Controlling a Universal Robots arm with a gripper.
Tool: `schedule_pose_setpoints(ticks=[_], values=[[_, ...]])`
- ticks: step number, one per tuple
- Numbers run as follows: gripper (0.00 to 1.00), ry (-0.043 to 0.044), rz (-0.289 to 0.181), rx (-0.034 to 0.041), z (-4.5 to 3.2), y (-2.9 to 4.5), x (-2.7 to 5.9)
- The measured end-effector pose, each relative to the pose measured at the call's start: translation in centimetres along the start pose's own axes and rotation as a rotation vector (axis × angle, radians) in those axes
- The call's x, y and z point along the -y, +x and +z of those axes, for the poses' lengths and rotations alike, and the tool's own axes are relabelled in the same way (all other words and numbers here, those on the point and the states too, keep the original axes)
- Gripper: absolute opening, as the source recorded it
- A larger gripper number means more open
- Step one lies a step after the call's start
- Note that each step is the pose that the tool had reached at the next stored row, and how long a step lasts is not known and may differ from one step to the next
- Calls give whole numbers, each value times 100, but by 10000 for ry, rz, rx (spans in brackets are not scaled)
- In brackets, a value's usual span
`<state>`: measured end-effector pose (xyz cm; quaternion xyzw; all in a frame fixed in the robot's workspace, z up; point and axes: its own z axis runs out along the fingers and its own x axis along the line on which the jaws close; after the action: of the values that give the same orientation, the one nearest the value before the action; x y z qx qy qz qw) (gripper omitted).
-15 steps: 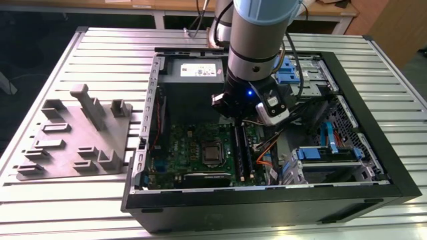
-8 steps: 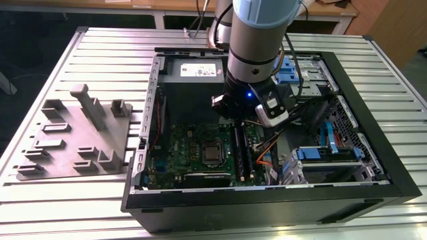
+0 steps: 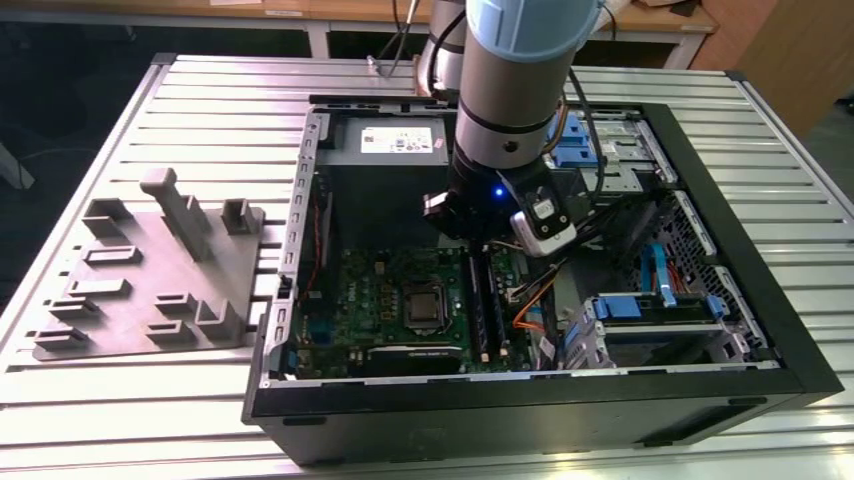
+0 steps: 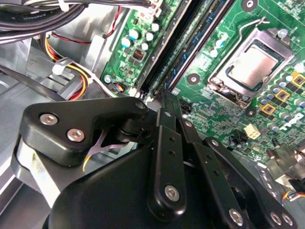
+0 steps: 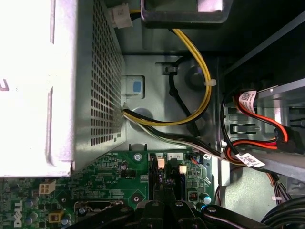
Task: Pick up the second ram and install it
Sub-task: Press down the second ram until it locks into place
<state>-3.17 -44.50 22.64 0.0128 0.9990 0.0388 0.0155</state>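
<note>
The second ram [image 4: 188, 47] is judged to be the long dark stick lying among the memory slots of the motherboard [image 4: 214, 102], beside the processor socket [image 4: 250, 67]. It runs away from the gripper [image 4: 164, 98], whose tip is placed at the stick's near end. It cannot be told with certainty which of the parallel dark strips is stick and which is bare slot.

The claw is seen drawn together in the second wrist view. The stick's edge is not pinched; whether it is pressed upon cannot be made out.

In the first wrist view the white slot latches [image 5: 160, 163] are seen just beyond the gripper [image 5: 164, 200], with the perforated power supply [image 5: 90, 95] and its yellow cables [image 5: 202, 81] further off. In the exterior view the arm is lowered into the open computer case [image 3: 747, 300], and the grey holding fixture [image 3: 147, 270] stands outside the case, towards the exterior view's left.

The installing step is therefore judged to be in hand, the pick-up being done. Full seating would call for straight downward pressure, kept in line with the slot.
</note>
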Motion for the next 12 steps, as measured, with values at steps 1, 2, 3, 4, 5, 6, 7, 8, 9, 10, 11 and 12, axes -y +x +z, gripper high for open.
schedule_pose_setpoints(ticks=[1, 2, 3, 4, 5, 6, 7, 8, 9, 10, 11, 12], values=[[10, 0, 0, -1, 1, 0, 0], [10, -4, 0, 1, 9, 0, 0], [10, -3, 0, 1, 17, 0, 0], [10, -2, 0, 0, 22, 1, 1], [10, 0, 0, -1, 22, 1, 2], [10, 1, 0, -1, 22, 1, 2], [10, 2, -1, -1, 22, 1, 2], [10, 0, 0, 0, 24, 1, 2], [10, -6, 0, 2, 31, 1, 1], [10, -5, -1, 1, 39, 1, 2], [10, -2, 0, 0, 45, 1, 3], [10, 0, -1, -1, 45, 1, 3]])
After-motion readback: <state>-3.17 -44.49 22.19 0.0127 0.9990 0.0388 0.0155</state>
